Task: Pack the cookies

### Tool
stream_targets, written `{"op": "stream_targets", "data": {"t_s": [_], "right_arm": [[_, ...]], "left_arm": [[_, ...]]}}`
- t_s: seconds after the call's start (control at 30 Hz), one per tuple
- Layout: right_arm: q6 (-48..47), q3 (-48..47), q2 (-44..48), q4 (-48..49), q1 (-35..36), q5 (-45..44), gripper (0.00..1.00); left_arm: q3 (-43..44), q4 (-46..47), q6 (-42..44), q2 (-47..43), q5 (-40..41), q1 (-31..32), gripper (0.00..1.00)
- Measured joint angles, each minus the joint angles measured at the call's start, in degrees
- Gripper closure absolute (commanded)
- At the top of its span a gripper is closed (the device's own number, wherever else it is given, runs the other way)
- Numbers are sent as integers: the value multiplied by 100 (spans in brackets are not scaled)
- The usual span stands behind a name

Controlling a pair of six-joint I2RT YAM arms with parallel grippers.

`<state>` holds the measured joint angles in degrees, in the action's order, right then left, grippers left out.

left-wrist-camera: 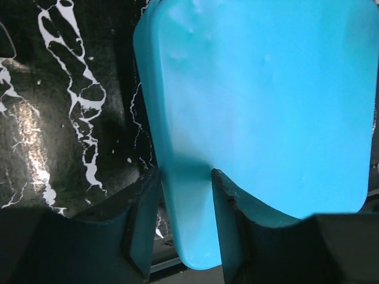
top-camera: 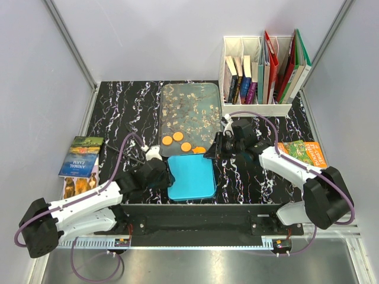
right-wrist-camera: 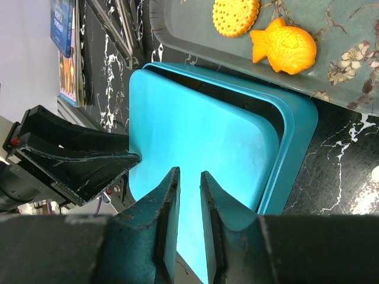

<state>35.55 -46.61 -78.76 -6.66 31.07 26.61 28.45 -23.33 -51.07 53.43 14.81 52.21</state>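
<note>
**Top external.**
- Table (top-camera: 118,112): black marble pattern.
- Tray (top-camera: 189,106): floral print, at the centre rear.
- Cookies (top-camera: 177,136): orange, clustered on the near end of the tray.
- Lid (top-camera: 192,177): blue, lying just in front of the tray.
- Left gripper (top-camera: 167,173): at the lid's left edge.
- Right gripper (top-camera: 211,152): at the lid's far right corner, beside the nearest cookie.
- File organiser (top-camera: 254,109): white, filled with books, at the rear right.
- Two books lie at the left edge of the table and another book (top-camera: 303,152) at the right.

**Left wrist.**
- Left gripper (left-wrist-camera: 185,183): closing on the left edge of the lid (left-wrist-camera: 260,106), one finger on each face.
- The table (left-wrist-camera: 71,118) shows to the left.

**Right wrist.**
- Right gripper (right-wrist-camera: 188,177): fingers drawn close, held above the lid (right-wrist-camera: 201,136).
- The lid sits askew over a blue box (right-wrist-camera: 296,136), whose rim shows on the far and right sides.
- Left gripper (right-wrist-camera: 127,158): meets the lid's left edge.
- Tray (right-wrist-camera: 195,35): touches the box's far side and carries two orange cookies, one a round dotted cookie (right-wrist-camera: 235,15) and one a fish-shaped cookie (right-wrist-camera: 284,50).
</note>
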Motion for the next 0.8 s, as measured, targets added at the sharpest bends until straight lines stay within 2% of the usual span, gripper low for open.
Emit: {"op": "stream_targets", "data": {"t_s": [0.33, 0.4, 0.47, 0.57, 0.67, 0.8], "right_arm": [[0, 0, 2, -48, 0, -15, 72], [-4, 0, 11, -74, 0, -28, 71], [-20, 0, 46, -109, 0, -57, 71], [-37, 0, 127, -184, 0, -66, 71], [-55, 0, 208, -232, 0, -66, 71], [-63, 0, 284, -229, 0, -61, 71]], "left_arm": [[0, 367, 48, 107, -173, 0, 63], [0, 407, 48, 107, -195, 0, 56], [0, 433, 55, 107, -216, -2, 42], [2, 468, 39, 105, -221, -2, 28], [2, 372, 46, 33, -184, -4, 21], [46, 52, 52, -365, -13, -4, 19]]}}
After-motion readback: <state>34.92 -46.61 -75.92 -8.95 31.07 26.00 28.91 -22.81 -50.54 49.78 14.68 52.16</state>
